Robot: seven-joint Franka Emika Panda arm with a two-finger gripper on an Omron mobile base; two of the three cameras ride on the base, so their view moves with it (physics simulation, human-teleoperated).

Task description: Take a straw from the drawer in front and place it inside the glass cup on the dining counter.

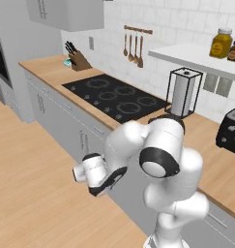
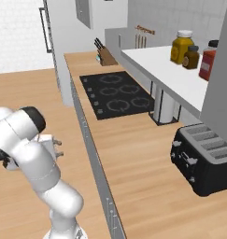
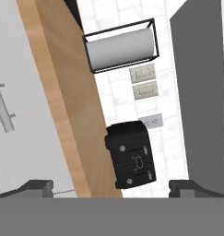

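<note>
My gripper (image 2: 60, 148) hangs in front of the wall counter, higher than its wooden top, and points over it at the wall. In the hand view its two dark fingertips (image 3: 37, 186) stand far apart at the bottom, so the gripper (image 3: 111, 188) is open with nothing between them. A light grey drawer front (image 3: 26, 138) with a slim bar handle (image 3: 4, 109) lies to the left in that rolled view, and it is shut. The straw, the glass cup and the dining counter are out of view.
On the wood-topped wall counter (image 1: 51, 72) sit a black cooktop (image 1: 114, 97), a paper towel holder (image 1: 183, 92), a black toaster (image 2: 206, 161) and a knife block (image 1: 79, 60). A white shelf (image 2: 166, 70) with jars overhangs the counter. Wooden floor lies to the left.
</note>
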